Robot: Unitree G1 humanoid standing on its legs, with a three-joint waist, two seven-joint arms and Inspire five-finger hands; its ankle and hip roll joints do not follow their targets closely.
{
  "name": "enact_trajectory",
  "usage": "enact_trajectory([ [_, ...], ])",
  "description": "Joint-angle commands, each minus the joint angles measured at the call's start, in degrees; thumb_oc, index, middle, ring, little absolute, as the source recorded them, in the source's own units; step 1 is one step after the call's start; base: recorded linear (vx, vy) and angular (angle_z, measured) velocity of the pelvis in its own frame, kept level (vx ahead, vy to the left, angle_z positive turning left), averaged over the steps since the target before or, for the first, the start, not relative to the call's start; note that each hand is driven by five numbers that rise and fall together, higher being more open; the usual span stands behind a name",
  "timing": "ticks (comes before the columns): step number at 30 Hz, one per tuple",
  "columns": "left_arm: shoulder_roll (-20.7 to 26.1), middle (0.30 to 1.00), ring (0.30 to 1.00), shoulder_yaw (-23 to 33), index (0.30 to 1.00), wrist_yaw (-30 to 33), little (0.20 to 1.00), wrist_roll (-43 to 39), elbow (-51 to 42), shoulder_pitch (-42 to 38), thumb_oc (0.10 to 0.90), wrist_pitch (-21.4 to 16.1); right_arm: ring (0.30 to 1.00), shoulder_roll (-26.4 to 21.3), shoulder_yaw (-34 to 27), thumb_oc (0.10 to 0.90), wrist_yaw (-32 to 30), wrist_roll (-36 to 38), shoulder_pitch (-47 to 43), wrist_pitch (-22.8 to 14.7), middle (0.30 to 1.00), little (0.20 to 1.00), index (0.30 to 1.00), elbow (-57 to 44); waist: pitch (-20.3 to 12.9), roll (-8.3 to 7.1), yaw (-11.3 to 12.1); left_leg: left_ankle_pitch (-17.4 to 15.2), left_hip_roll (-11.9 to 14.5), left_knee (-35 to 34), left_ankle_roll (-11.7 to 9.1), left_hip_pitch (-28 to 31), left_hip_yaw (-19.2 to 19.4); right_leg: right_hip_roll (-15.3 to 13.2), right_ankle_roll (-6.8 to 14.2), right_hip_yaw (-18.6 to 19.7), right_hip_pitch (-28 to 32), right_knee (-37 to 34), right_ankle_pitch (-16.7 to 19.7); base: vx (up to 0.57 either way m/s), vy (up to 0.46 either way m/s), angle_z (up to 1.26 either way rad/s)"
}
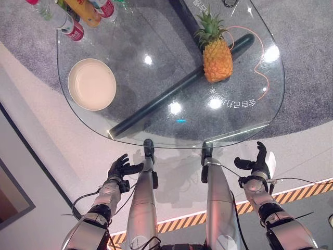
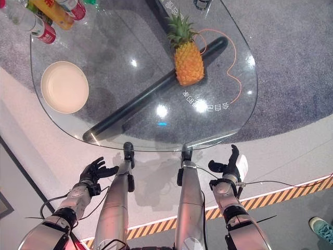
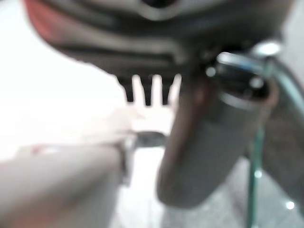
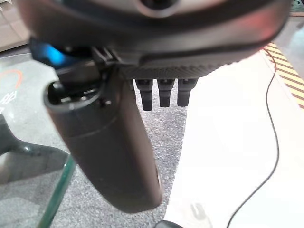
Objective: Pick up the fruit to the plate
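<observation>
Pineapple [image 1: 217, 57]: lies on its side on the glass table [image 1: 130, 67], toward the far right part of the top, leafy crown pointing away from the robot; no hand touches it.
Plate [image 1: 92, 84]: cream, round, nothing on it, on the left part of the same table, well apart from the pineapple.
Dark bar [image 1: 171, 94]: seen through the glass, running on a slant from the near left edge to behind the pineapple.
Bottles and cans [image 1: 73, 15]: a cluster at the far left corner of the table, beyond the plate.
Orange line [image 1: 263, 78]: a thin curved mark on the glass, just right of the pineapple.
Left hand [image 1: 123, 167]: below the near table edge, off the glass, fingers loosely spread and holding nothing.
Right hand [image 1: 256, 160]: also short of the near edge, to the right, fingers straight and raised, thumb out, nothing in it; its wrist view shows the same straight fingers [image 4: 164, 92] above grey carpet [image 4: 156, 137].
Striped tape [image 1: 291, 195]: orange and black, on the floor near the right arm.
</observation>
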Motion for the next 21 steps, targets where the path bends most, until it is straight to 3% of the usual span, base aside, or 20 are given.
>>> enact_trajectory([
  [1,3.08,0.9,0.9,2.24,0.9,1.15,0.9,-2.04,1.28,0.76,0.8,-1.23,0.9,-3.79,-0.34,0.8,-3.61,0.77,0.94,-3.23,0.9,0.9,0.9,-1.97,-0.65,-1.01,0.89,-5.5,-3.37,9.72,2.55,-4.96,-0.2,2.9,-1.34,-2.03,-0.09,-5.62,6.26,0.0,0.0,0.0],
  [9,3.31,0.9,0.9,2.0,0.9,0.28,0.9,-1.28,2.05,-0.02,0.8,-1.24,0.9,-3.72,0.0,0.8,-1.92,1.23,-0.7,-4.02,0.9,0.9,0.9,-0.78,-0.65,-1.19,1.38,-5.38,-3.43,9.17,2.18,-4.71,-0.41,2.7,-1.46,-2.79,0.44,-6.14,6.04,0.0,0.0,0.0],
  [11,3.61,0.9,0.9,1.97,0.9,-0.26,0.9,-1.05,2.31,-0.48,0.8,-1.01,0.9,-4.16,0.63,0.8,0.59,2.76,-1.67,-2.08,0.9,0.9,0.9,-0.05,-0.65,-1.33,1.64,-5.16,-3.5,8.79,1.86,-4.58,-0.53,2.58,-1.56,-3.15,0.75,-6.74,6.18,-0.01,-0.017,0.01],
  [14,4.1,0.9,0.9,2.0,0.9,-0.69,0.9,-0.8,2.44,-0.67,0.8,-0.71,0.9,-4.83,-0.27,0.8,2.03,7.5,-2.23,-1.42,0.9,0.9,0.9,1.81,-0.65,-1.51,1.93,-5.09,-3.39,8.47,1.67,-4.2,-0.45,2.58,-1.59,-3.44,1.24,-7.02,6.08,0.0,-0.03,0.04],
  [21,6.16,0.9,0.9,2.14,0.9,-2.45,0.9,-0.08,3.62,-0.68,0.8,-0.3,0.9,-9.83,-10.54,0.8,6.29,27.2,-2.0,-6.25,0.9,0.9,0.9,7.95,-0.65,-2.48,2.5,-5.83,-3.13,8.45,1.79,-3.35,-0.37,2.29,-1.53,-4.08,2.56,-7.89,6.48,0.02,-0.035,0.05],
])
